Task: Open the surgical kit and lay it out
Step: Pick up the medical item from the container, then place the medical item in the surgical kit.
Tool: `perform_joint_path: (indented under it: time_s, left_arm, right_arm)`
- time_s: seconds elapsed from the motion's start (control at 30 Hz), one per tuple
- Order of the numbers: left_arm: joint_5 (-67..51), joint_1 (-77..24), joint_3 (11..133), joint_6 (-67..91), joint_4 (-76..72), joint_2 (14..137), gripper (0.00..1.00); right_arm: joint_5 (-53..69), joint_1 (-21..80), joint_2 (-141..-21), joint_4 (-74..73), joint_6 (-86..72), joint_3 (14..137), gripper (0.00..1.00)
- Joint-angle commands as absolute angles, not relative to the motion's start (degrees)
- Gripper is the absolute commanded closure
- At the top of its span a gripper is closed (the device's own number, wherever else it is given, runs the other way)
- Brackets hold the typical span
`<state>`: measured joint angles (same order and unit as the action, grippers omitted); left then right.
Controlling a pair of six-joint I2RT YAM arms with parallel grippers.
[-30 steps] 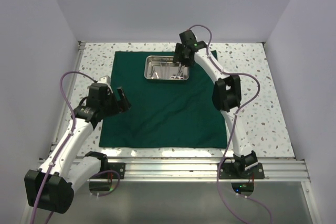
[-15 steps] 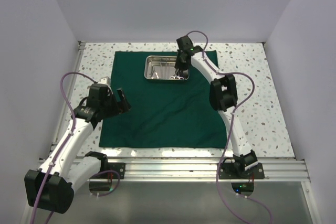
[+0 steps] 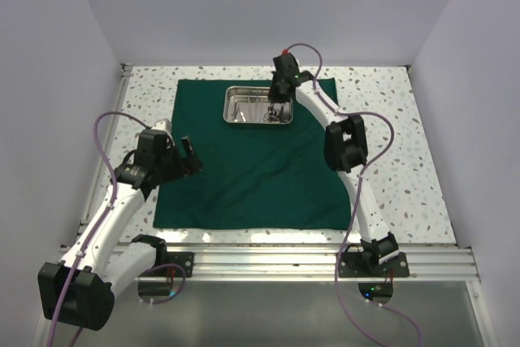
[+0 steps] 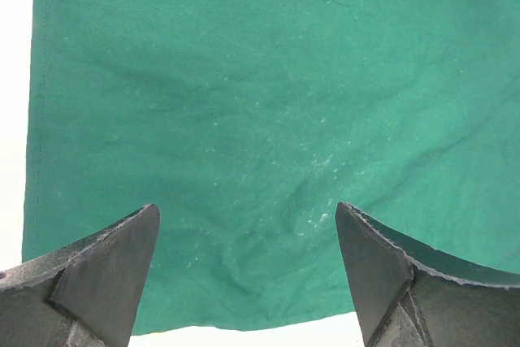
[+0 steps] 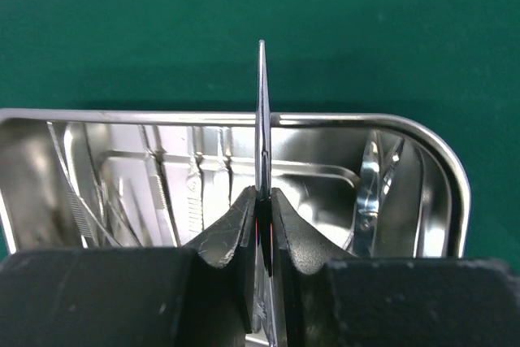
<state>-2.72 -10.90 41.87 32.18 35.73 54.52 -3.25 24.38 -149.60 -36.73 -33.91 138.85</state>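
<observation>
Clamping thin steel instrument above tray: right pincer | left pincer apart over green cloth

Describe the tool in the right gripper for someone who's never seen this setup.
Find the dark green cloth spread across the table; the steel tray sits near its far edge. Above that tray the right gripper pinches a thin steel instrument, seen edge-on from the wrist. It alone juts out past the fingers; the other instruments lie down in the tray.
</observation>
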Motion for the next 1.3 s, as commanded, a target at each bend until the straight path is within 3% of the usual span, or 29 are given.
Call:
perform_joint_path:
  time_s: [0.0, 0.27, 0.57, 0.8, 1.0, 1.27]
  left_arm:
    - [-2.9, -10.6, 42.7, 32.3, 35.8, 53.8, 0.07]
    - [-2.8, -10.6, 42.5, 32.5, 35.3, 53.6, 0.07]
    - [-2.6, -10.7, 42.4, 32.3, 35.2, 53.1, 0.07]
    - [-2.6, -10.6, 42.9, 31.2, 33.3, 54.1, 0.02]
    - [-0.2, -10.6, 45.8, 28.5, 32.4, 58.2, 0.01]
    - [-0.3, -10.6, 44.3, 27.9, 29.7, 59.4, 0.01]
  right_arm:
    - [-2.1, 24.5, -142.3, -28.0, -31.4, 138.5, 1.00]
    - [-2.0, 22.3, -136.1, -25.8, -29.4, 141.6, 1.00]
    - [2.5, 20.3, -123.7, -27.9, -30.8, 133.0, 1.00]
    - [15.1, 20.2, -102.2, -26.5, -32.1, 101.8, 1.00]
    - [18.9, 20.2, -84.3, -29.5, -30.7, 76.3, 1.00]
    - [24.9, 20.1, -81.5, -35.5, -24.4, 59.2, 1.00]
